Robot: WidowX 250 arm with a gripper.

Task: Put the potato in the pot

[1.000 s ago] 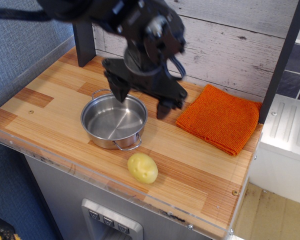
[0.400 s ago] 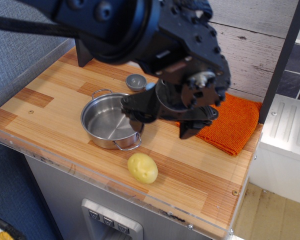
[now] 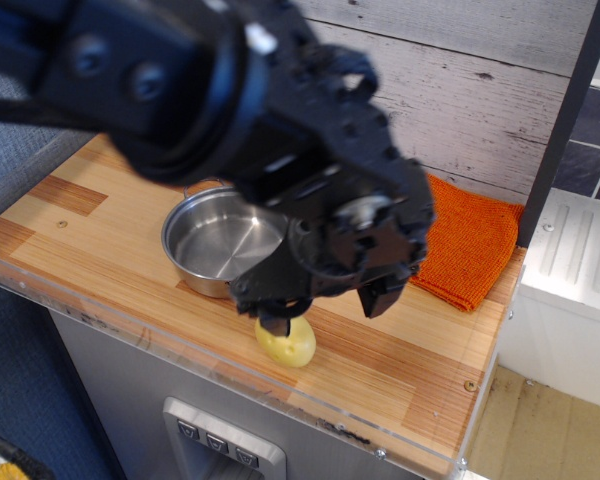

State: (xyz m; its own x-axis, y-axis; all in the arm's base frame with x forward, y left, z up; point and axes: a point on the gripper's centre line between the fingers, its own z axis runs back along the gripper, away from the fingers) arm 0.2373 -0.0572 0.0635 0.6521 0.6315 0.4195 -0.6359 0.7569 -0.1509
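The pale-yellow potato (image 3: 296, 348) lies on the wooden counter near its front edge, just right of and in front of the pot; its top is partly hidden by my arm. The shiny steel pot (image 3: 192, 268) stands empty at the left middle, its back and right side covered by the arm. My black gripper (image 3: 328, 308) is open and low over the potato. One fingertip (image 3: 278, 322) overlaps the potato's upper left. The other fingertip (image 3: 380, 297) hangs well to the potato's right. Nothing is held.
An orange knitted cloth (image 3: 472, 245) lies at the back right of the counter. A clear plastic strip (image 3: 130, 325) runs along the counter's front edge. A white plank wall (image 3: 460, 90) stands behind. The arm's bulk hides the back middle of the counter.
The arm has swung from above the pot forward and down to the potato. The gripper stays open. The small grey utensil behind the pot is now hidden by the arm.
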